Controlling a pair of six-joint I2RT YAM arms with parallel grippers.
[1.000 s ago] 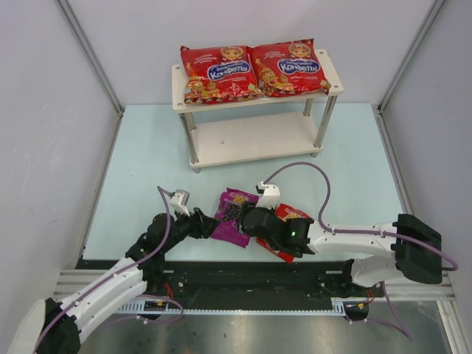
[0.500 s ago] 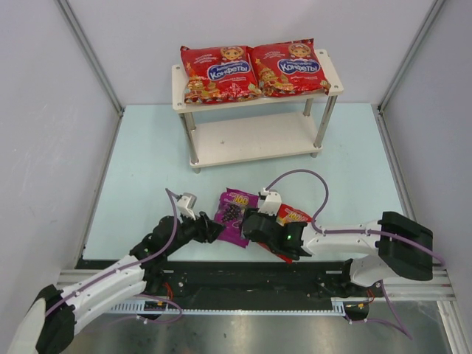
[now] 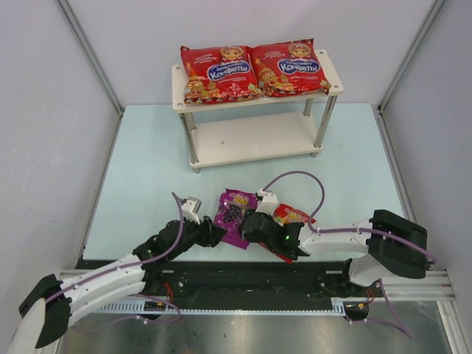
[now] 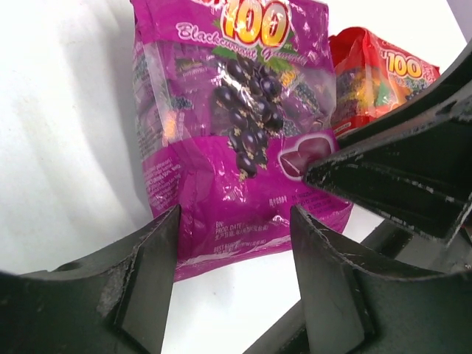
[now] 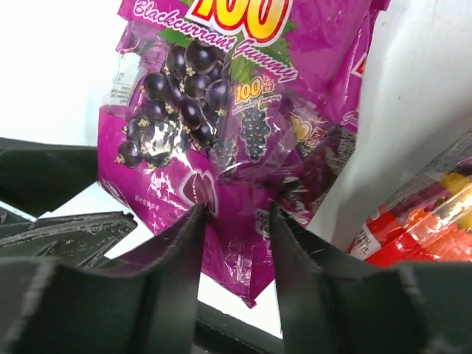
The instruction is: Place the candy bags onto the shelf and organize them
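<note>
Two large red candy bags (image 3: 218, 74) (image 3: 289, 68) lie side by side on the top board of the shelf (image 3: 251, 139). The small purple bag (image 3: 234, 212) (image 4: 236, 133) (image 5: 214, 110) lies on the table in front, and the small red gummy bag (image 3: 293, 215) (image 4: 376, 74) lies at its right. My left gripper (image 3: 212, 230) (image 4: 234, 221) stands open with its fingers on either side of the purple bag's lower left part. My right gripper (image 3: 247, 223) (image 5: 236, 210) is open but narrowed, its fingers on either side of that bag's lower right part.
The shelf's lower board is bare. Grey walls and metal frame posts (image 3: 88, 51) close in the pale table on three sides. A black rail (image 3: 243, 276) runs along the near edge by the arm bases. The two grippers stand close together at the purple bag.
My right gripper's jaws have drawn in around the purple bag's lower edge. My left gripper has crept right toward the same bag. The bags on the shelf have not moved.
</note>
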